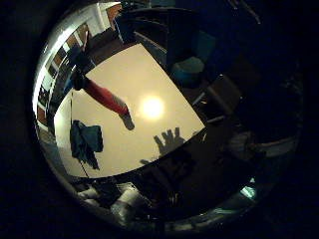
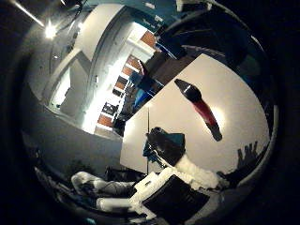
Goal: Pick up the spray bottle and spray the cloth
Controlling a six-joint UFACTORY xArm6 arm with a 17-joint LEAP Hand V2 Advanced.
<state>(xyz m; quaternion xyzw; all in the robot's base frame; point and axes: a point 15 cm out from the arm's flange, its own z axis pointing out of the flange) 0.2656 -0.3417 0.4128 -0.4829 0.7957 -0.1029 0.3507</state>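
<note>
A spray bottle (image 1: 105, 98) with a red body and a black head sits on the white table (image 1: 124, 69). A crumpled blue cloth (image 1: 86, 142) lies on the same table, a short way from the bottle and near one edge. My hand (image 2: 187, 169) hangs well above the table, touching neither thing. One white finger with a black tip (image 2: 164, 146) reaches out straight and hides part of the cloth in the thumb side view. The hand's shadow (image 1: 169, 139) on the table shows spread, straight fingers. Nothing is held.
A bright lamp reflection (image 1: 152, 107) shines on the table beside the bottle's base. Beyond the table edge are a teal chair (image 1: 189, 69) and dark floor. Shelves and lit room walls (image 2: 112, 93) stand past the far side.
</note>
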